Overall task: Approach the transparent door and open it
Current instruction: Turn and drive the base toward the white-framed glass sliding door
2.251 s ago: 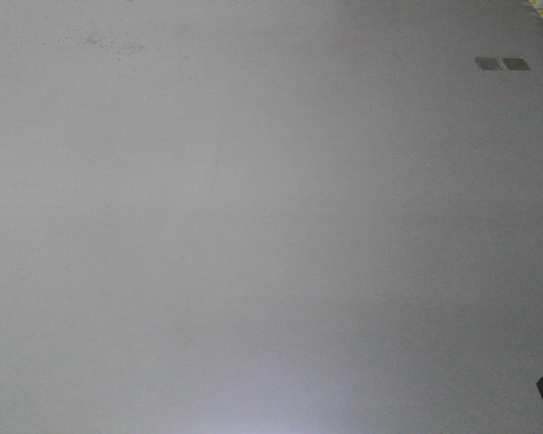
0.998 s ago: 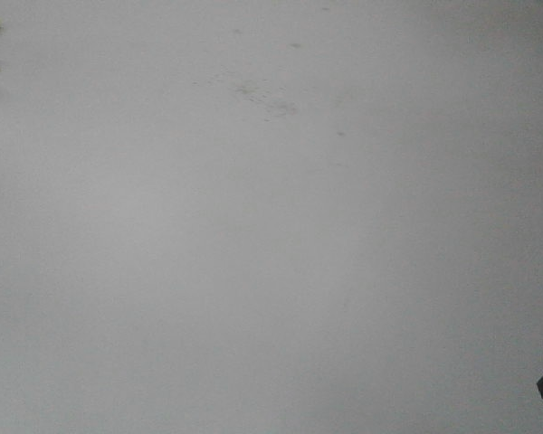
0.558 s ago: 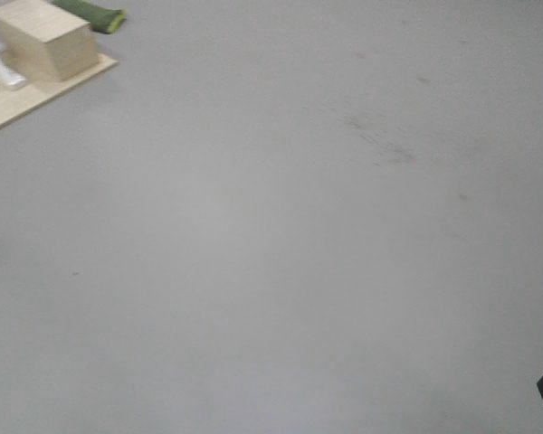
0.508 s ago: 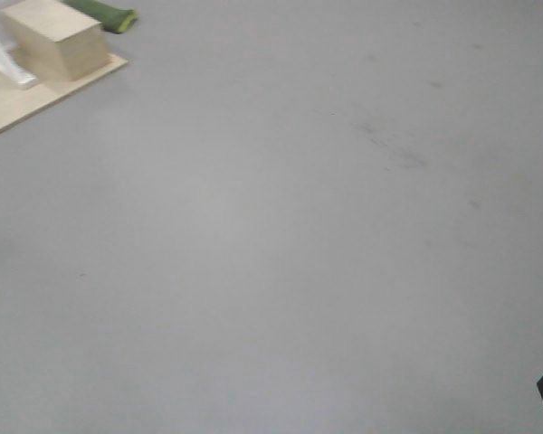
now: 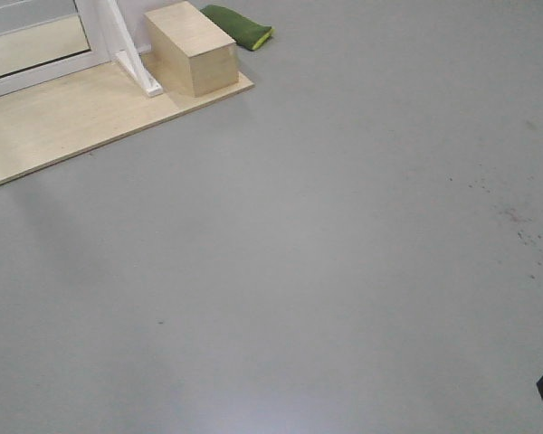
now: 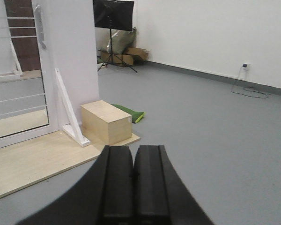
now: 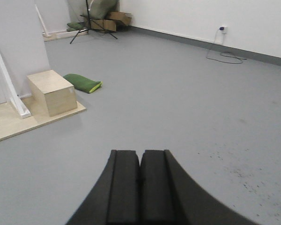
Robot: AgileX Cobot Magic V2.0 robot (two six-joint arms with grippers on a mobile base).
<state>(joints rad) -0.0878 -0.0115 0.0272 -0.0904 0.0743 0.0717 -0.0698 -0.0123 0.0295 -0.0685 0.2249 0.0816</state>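
The transparent door (image 6: 16,93) stands at the far left of the left wrist view, its grey handle (image 6: 39,26) high on the stile, well apart from both arms. The left gripper (image 6: 132,185) and right gripper (image 7: 140,187) hang with jaws pressed together, holding nothing. The hazards lie low. A wooden platform (image 5: 72,117), wooden box (image 5: 192,47), white brace (image 6: 71,112) and green cushion (image 5: 240,25) crowd the approach, and a base driven in at an angle could snag there.

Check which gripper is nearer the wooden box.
Left. The left gripper has the wooden box just ahead, slightly left; the right gripper sees it about the same size, farther off to its left.
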